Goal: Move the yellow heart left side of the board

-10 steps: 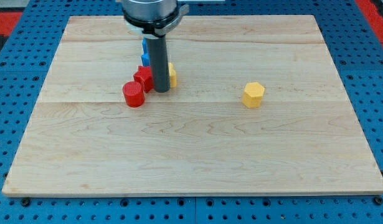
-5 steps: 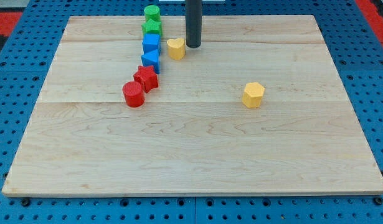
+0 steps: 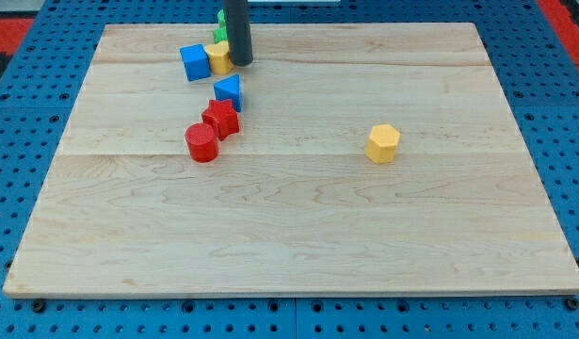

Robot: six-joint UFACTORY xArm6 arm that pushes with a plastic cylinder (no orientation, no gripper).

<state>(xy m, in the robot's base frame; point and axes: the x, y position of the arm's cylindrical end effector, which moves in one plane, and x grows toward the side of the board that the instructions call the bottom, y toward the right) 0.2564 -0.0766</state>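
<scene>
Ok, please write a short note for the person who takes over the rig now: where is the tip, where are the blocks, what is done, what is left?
Tip: my tip is near the view's top, touching the right side of the yellow heart.
Blocks: the heart presses against the blue cube on its left. Green blocks are partly hidden behind the rod. Below sit the blue triangle, red star and red cylinder. The yellow hexagon stands alone at the right.
Done: the heart is left of centre.
Left: it is not yet near the left edge.

A blue cube point(image 3: 194, 62) touches the yellow heart point(image 3: 218, 58) on its left, blocking that way.
</scene>
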